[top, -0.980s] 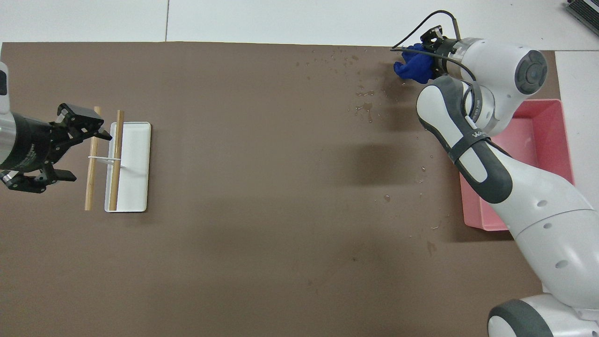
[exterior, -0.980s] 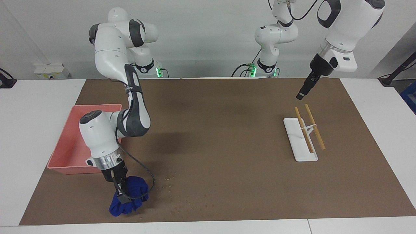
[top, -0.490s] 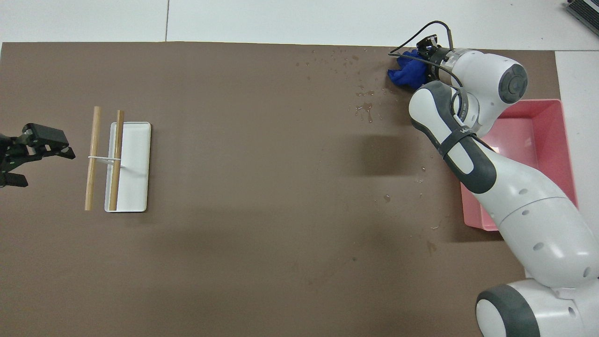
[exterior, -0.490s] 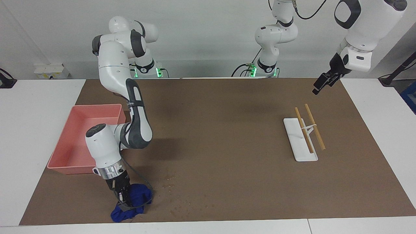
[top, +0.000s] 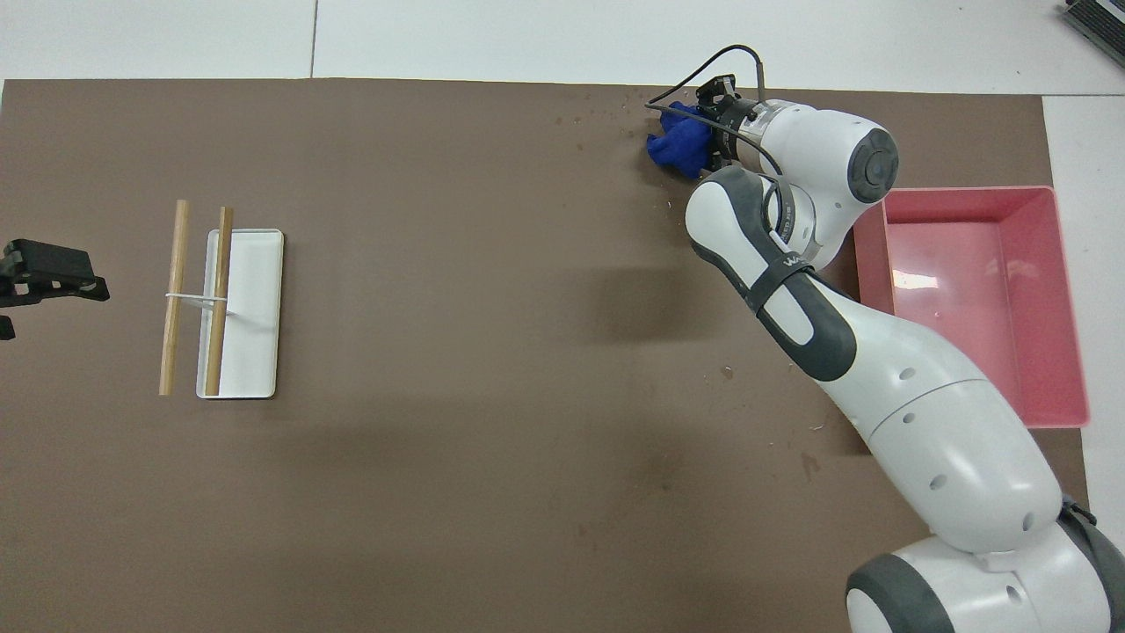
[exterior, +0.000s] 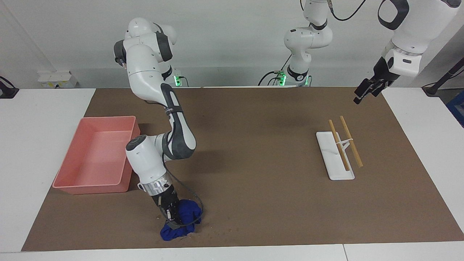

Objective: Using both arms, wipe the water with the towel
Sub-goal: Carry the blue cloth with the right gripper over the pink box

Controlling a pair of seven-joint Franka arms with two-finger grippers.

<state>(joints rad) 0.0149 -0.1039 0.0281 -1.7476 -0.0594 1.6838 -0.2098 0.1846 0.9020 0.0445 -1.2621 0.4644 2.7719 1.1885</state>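
Observation:
My right gripper point(exterior: 173, 218) is shut on the crumpled royal-blue towel point(exterior: 183, 225) and presses it onto the brown mat near the mat's edge farthest from the robots. The towel also shows in the overhead view point(top: 675, 145), just ahead of the right gripper point(top: 706, 123). A few tiny water droplets point(exterior: 219, 230) glisten on the mat beside the towel toward the left arm's end. They also show in the overhead view point(top: 576, 119). A few more droplets point(top: 727, 372) lie nearer the robots. My left gripper point(exterior: 361, 96) waits raised over the mat's edge at the left arm's end point(top: 48, 272).
A pink bin point(exterior: 108, 118) stands at the right arm's end point(top: 967, 190), close beside the right arm. A white tray point(exterior: 331, 161) with two banded wooden sticks point(exterior: 351, 143) lies toward the left arm's end; tray point(top: 255, 352) and sticks point(top: 174, 299) also show from overhead.
My right gripper has dragged the towel along the mat toward the left arm's end, across the droplets. My left gripper has drawn away from the sticks toward the table's end.

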